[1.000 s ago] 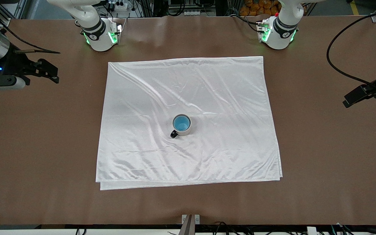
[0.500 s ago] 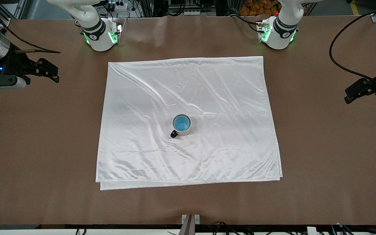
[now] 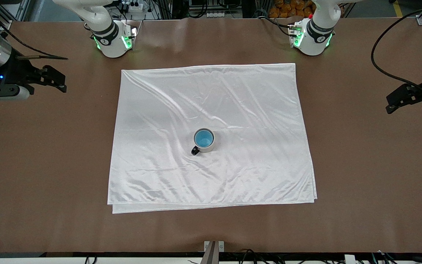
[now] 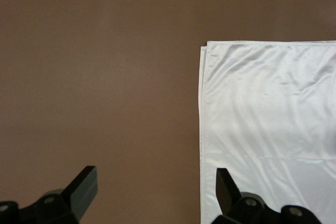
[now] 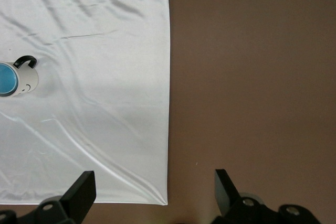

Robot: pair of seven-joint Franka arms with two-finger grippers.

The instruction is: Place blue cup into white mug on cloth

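Observation:
The blue cup [image 3: 203, 138] sits upright inside the white mug [image 3: 208, 147], whose black handle points toward the front camera. The mug stands near the middle of the white cloth [image 3: 211, 95]. My left gripper [image 3: 392, 103] is open and empty, over bare table off the cloth at the left arm's end. My right gripper [image 3: 63, 83] is open and empty, over bare table at the right arm's end. The right wrist view shows the mug [image 5: 29, 81], the cup [image 5: 6, 78], the cloth [image 5: 105, 51] and my open right gripper [image 5: 155, 184]. The left wrist view shows a cloth corner [image 4: 273, 129] and my open left gripper [image 4: 156, 182].
The brown table [image 3: 42, 165] surrounds the cloth. The arm bases [image 3: 114, 40] [image 3: 311, 36] stand along the edge farthest from the front camera. A black cable [image 3: 379, 69] loops over the left arm's end. A small metal bracket [image 3: 214, 246] sits at the nearest edge.
My left gripper has drifted a little toward the robots' side of the table and outward. The right gripper, mug, cup and cloth have not moved.

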